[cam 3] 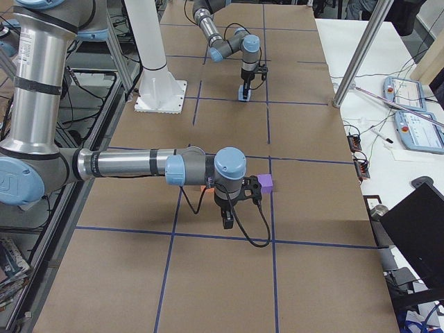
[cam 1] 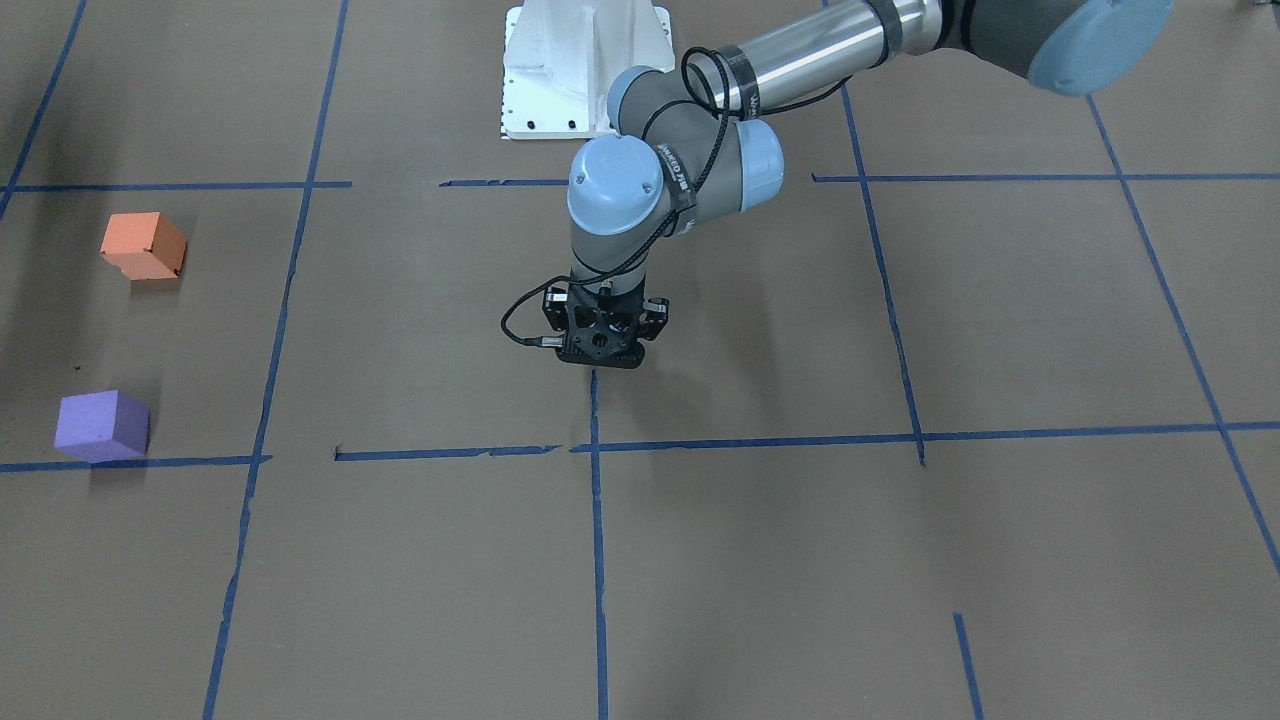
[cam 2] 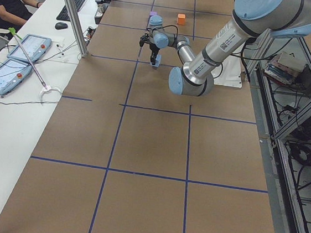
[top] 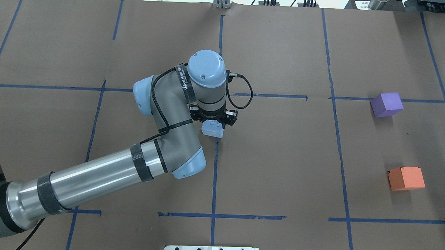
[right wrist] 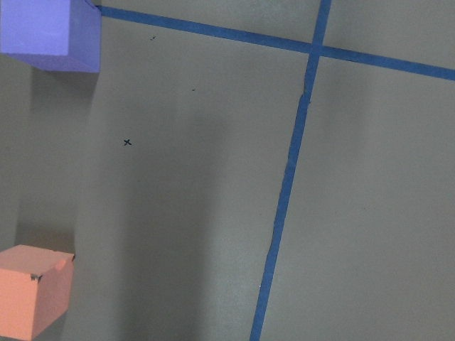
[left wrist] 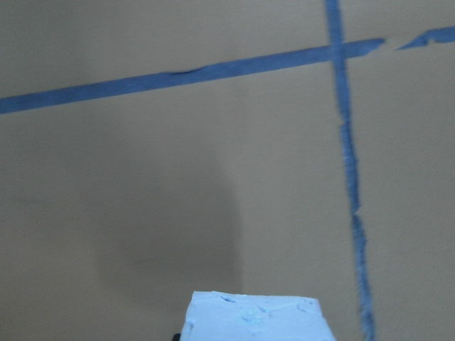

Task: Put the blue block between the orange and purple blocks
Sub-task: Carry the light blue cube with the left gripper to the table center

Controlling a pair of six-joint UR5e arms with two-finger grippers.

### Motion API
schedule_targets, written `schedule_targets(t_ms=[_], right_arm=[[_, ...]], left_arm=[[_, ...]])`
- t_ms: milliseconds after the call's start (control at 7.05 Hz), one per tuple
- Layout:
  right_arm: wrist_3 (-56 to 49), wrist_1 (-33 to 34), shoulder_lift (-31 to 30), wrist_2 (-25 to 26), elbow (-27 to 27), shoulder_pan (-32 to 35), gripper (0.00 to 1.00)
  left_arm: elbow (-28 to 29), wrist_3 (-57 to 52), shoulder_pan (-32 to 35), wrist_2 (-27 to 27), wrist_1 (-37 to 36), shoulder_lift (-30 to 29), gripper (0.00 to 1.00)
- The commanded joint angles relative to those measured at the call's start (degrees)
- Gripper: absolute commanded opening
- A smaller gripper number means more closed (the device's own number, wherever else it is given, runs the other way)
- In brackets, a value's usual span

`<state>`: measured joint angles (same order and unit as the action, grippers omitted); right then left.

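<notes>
My left gripper [top: 212, 121] is shut on the light blue block [top: 212, 129] near the table's middle, beside a vertical tape line. The block fills the bottom edge of the left wrist view [left wrist: 252, 317]; in the front view the gripper [cam 1: 600, 345] hides it. The purple block [top: 386, 104] and the orange block [top: 406, 178] stand apart on the table's right side, with bare paper between them. Both show in the right wrist view, purple [right wrist: 50, 32] and orange [right wrist: 32, 291]. My right gripper [cam 3: 226, 222] shows only in the right side view, near the purple block [cam 3: 264, 183]; I cannot tell its state.
Brown paper with a grid of blue tape lines [top: 215, 169] covers the table. The white robot base [cam 1: 585, 70] stands at the robot's edge. A small black cross [right wrist: 127, 142] is marked on the paper between the purple and orange blocks.
</notes>
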<state>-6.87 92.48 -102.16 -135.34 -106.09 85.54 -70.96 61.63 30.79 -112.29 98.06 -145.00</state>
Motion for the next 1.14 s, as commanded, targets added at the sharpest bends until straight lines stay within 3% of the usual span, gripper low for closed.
schedule_targets(t_ms=[0,284,426,568,709,993], right_arm=[[0.10,-0.02,0.21,-0.10,0.18,-0.46,1.00],[0.10,-0.02,0.21,0.16,0.18,-0.90,1.00],[0.45,-0.02,0.21,0.07,0.18,-0.90,1.00],[0.45,-0.72,0.21,-0.01,0.09,-0.90,1.00],[1.15,-2.64,0.21,-0.10,0.09,-1.07,1.00],[10.86,-2.92,0.29,-0.89,-2.87,-5.27,1.00]], left_arm=[[1.62,1.03,-0.56,0.14,0.47,-0.99,0.09],[1.53,4.88,-0.82,0.23,0.12,-0.90,0.47],[1.62,6.99,-0.91,0.23,0.12,-0.82,0.59],[1.62,7.01,-0.91,0.41,0.12,-0.82,0.91],[1.53,7.01,-0.91,0.41,0.12,-0.73,1.00],[-2.48,6.92,-0.04,0.41,0.12,-0.47,1.00]])
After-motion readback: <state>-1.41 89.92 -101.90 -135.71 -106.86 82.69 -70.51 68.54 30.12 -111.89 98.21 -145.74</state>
